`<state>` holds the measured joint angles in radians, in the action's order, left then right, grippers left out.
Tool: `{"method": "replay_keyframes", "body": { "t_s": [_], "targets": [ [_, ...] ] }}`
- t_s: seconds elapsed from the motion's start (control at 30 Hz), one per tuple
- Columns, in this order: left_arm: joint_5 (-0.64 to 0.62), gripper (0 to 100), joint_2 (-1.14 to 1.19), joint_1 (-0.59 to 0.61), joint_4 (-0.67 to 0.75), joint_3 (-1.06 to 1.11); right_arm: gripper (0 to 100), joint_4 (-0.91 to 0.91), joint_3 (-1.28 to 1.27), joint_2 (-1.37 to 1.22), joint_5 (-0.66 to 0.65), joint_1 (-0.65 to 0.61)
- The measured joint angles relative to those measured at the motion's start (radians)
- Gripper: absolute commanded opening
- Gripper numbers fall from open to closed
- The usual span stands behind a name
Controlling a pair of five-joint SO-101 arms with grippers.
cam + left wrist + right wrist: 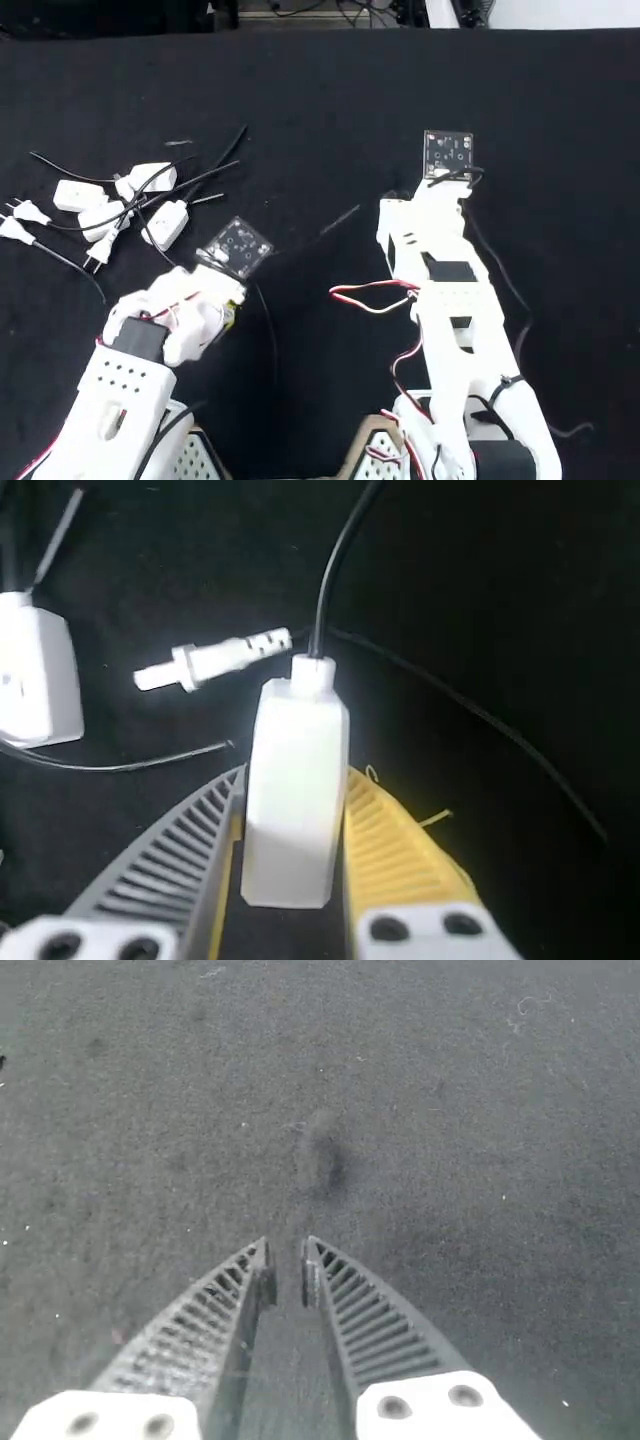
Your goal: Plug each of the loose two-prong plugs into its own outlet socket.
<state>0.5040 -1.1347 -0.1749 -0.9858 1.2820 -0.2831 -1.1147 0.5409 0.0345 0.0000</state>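
We see the left gripper (295, 775) clamped on a white socket (295, 820), one finger on each side, at the table's (330, 110) left. A plug (215, 660) lies just beyond. The right gripper (287, 1270) is nearly closed, holding nothing.

Smooth, slightly glossy white plastic forms the socket (295, 790) and the plug (215, 660) at its eleven o'clock; the table cloth (420, 1090) is matt, lint-flecked black fabric.

At ten o'clock sockets (80, 195), plugs (28, 211) and cords (200, 179) crowd the bench (330, 100). From twelve to three o'clock it lies open.
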Motion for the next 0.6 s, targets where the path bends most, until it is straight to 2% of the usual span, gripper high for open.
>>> {"method": "replay_keyframes", "body": {
  "t_s": [0.2, 0.27, 0.4, 0.5, 0.6],
  "targets": [
    [0.031, 3, 0.0, -0.089, 0.009, 0.075, 4.9, 0.0, 0.0, 0.0, 0.0, 0.0],
    [0.034, 6, 0.0, -0.107, 0.041, 0.098, 4.9, 0.0, 0.0, 0.0, 0.0, 0.0],
    [0.034, 19, 0.0, -0.101, 0.058, 0.123, 4.9, 0.0, 0.0, 0.0, 0.0, 0.0],
    [0.005, 19, -0.003, -0.083, 0.049, 0.123, 4.9, 0.0, 0.0, 0.0, 0.0, 0.0],
    [-0.002, 19, -0.006, -0.009, 0.026, 0.123, 4.9, 0.0, 0.0, 0.0, 0.0, 0.0]
  ]
}}
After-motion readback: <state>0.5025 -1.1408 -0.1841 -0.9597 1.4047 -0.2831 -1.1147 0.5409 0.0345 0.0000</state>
